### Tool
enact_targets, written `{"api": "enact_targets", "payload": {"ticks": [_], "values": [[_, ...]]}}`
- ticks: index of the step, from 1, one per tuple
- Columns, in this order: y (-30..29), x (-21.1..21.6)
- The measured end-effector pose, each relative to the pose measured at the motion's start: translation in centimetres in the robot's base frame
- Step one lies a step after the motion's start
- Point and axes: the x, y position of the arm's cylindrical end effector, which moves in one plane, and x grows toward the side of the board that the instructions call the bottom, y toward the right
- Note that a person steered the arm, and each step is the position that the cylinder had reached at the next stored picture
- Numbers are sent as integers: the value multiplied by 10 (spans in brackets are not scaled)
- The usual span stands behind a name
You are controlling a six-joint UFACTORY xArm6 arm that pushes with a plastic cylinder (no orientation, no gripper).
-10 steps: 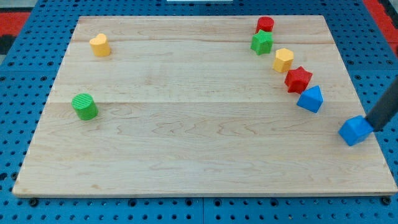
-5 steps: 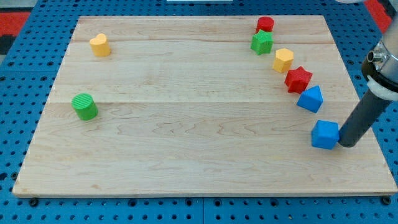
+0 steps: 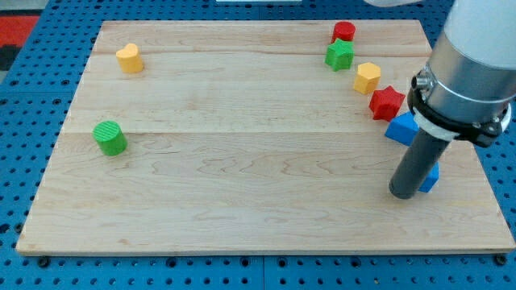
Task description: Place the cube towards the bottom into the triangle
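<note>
On the pale wooden board (image 3: 242, 185), my tip (image 3: 403, 195), a bare rod holding nothing, touches the left side of the mostly hidden blue cube (image 3: 431, 177), near the blue triangular block (image 3: 401, 127).

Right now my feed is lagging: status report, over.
My tip down on the board, at the blue cube's left edge. Cube mostly hidden behind the rod. Blue triangle just above, partly covered by the arm.
</note>
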Motion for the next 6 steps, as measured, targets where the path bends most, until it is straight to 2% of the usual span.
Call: {"api": "enact_targets", "payload": {"ticks": [2, 4, 6], "values": [[1, -24], [30, 7], [62, -12]]}}
